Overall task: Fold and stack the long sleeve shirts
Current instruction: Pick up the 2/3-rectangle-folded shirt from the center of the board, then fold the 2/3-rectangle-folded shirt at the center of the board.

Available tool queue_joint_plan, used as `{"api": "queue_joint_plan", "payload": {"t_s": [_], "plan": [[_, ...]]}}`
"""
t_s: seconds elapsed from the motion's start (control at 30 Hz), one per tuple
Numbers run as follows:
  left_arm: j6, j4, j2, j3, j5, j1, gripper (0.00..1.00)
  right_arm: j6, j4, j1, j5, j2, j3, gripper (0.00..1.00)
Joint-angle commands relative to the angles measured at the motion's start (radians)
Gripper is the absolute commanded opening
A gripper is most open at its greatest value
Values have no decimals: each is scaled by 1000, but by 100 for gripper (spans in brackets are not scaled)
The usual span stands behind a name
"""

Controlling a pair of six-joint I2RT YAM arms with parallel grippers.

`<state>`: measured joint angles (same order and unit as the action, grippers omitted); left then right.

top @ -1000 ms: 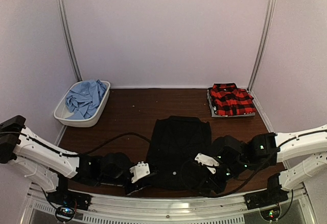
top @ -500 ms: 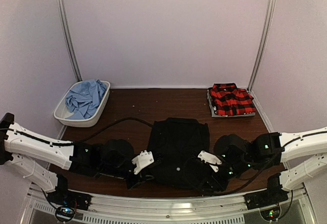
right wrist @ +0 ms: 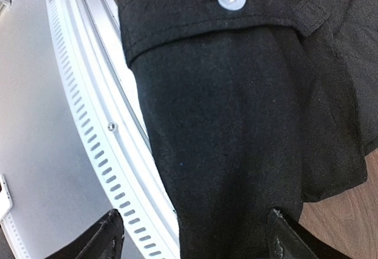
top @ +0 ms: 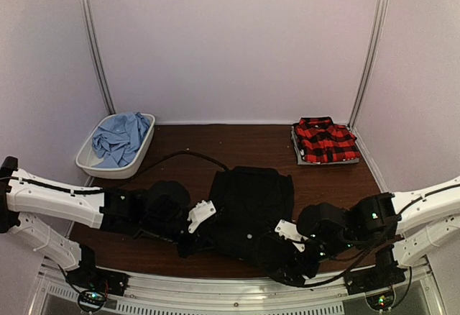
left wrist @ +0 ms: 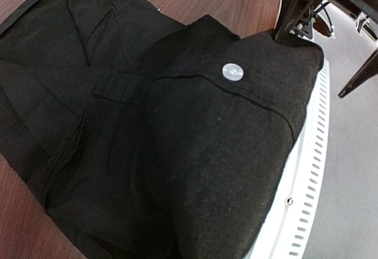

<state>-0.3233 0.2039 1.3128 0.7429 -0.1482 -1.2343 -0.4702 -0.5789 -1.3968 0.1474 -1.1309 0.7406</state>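
At the near hem of the plain black collared cloth shirt (top: 251,200), the left gripper (top: 190,239) is clenched, judged to be pinching cloth for a fold; the right gripper (right wrist: 198,235) is released, fingers wide astride the hem. At least four shirts are counted: this one, one folded red-and-black plaid shirt (top: 325,141) stacked on folded grey cloth beyond its far right, and one crumpled light blue shirt (top: 118,137) in one white plastic tub (top: 115,172) beyond its far left.

No writing, label, brand, number or sign can be read anywhere in these views.
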Motion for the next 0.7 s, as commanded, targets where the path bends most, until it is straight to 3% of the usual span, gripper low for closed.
{"api": "queue_joint_plan", "payload": {"t_s": [0.0,0.13,0.3,0.5,0.67], "plan": [[-42,-20,-34,38,-92,31,0,-10,-34,-42,-126,-47,49,86],[-51,-20,-41,39,-127,43,0,-1,-64,-66,-199,-110,89,85],[-63,-30,-45,32,-163,59,0,7,-100,-85,-261,-180,123,72],[-75,-28,-40,12,-198,64,0,7,-105,-101,-248,-200,136,46],[-81,4,-27,-13,-251,58,0,3,-64,-135,-194,-196,134,7]]}}
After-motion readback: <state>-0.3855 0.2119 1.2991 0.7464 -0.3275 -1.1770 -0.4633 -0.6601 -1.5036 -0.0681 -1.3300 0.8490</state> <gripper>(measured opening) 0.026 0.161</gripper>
